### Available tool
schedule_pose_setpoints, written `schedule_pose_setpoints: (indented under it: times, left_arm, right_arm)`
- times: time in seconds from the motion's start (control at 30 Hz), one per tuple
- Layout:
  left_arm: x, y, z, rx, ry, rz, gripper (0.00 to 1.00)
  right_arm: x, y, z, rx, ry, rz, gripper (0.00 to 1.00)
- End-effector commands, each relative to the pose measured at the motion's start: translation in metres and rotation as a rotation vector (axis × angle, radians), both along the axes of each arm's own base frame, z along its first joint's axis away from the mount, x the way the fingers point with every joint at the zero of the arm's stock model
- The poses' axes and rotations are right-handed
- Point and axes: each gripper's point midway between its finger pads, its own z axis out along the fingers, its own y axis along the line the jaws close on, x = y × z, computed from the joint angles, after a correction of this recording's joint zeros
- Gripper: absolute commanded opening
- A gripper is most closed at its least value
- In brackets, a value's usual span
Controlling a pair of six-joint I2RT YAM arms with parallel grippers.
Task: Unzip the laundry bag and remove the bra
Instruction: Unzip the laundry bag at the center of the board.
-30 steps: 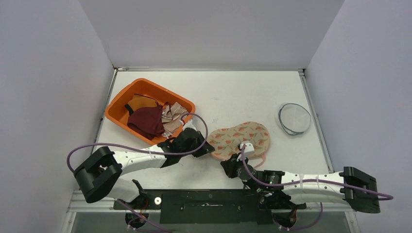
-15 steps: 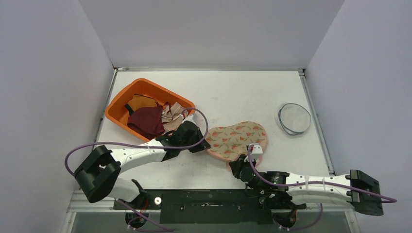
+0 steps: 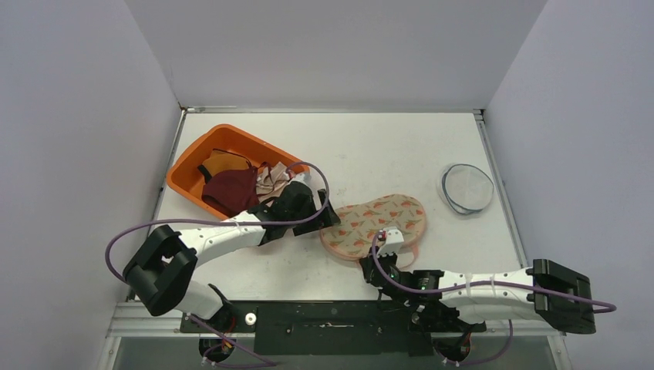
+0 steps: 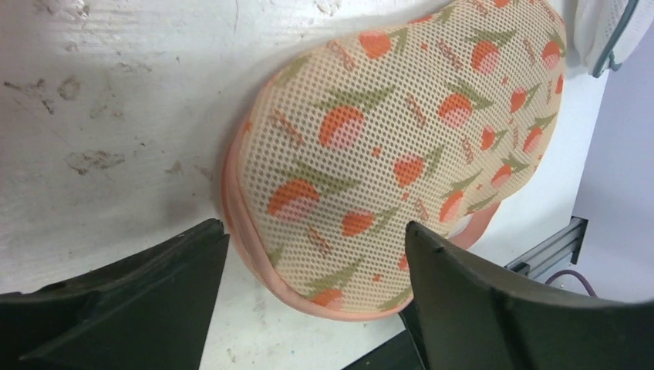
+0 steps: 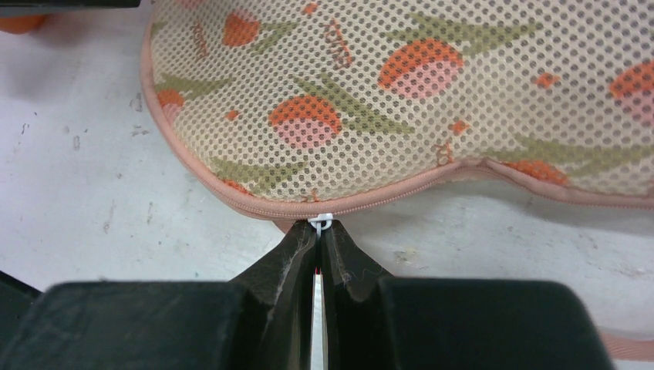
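Black right fingers (image 5: 293,262) clamped on zipper pull (image 5: 320,223), left fingers (image 4: 478,293) spread wide astride laundry bag (image 4: 401,131) edge

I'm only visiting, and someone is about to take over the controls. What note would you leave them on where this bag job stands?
Left claw: open, its jaws either side of the bag's left end, not gripping it.
Right claw: shut on the white zip pull at the bag's near edge.
The bag lies flat on the table, just right of the orange bin.
Done: the zip pull is grabbed.
Left: the zip is only partly open, so pull it open further and then take the bra out. No bra is visible yet.
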Motion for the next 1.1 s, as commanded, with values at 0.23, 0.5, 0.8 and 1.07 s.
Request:
schedule_pose_setpoints:
  times: [0.23, 0.5, 0.8, 1.07]
  left_arm:
    - [-0.054, 0.004, 0.019, -0.156, 0.076, -0.002, 0.95]
    - [-0.07, -0.011, 0.03, -0.243, 0.081, 0.047, 0.96]
    - [-0.054, -0.003, -0.002, -0.212, 0.121, 0.199, 0.7]
    - [-0.043, 0.003, -0.013, -0.186, 0.118, 0.24, 0.37]
  right_arm:
    - [0.008, 0.068, 0.041, 0.104, -0.057, 0.151, 0.05]
    - [0.013, 0.102, 0.039, 0.075, -0.066, 0.253, 0.05]
    - [0.007, 0.111, 0.04, 0.113, -0.077, 0.298, 0.05]
    - [0.003, 0.103, 0.042, 0.124, -0.082, 0.291, 0.05]
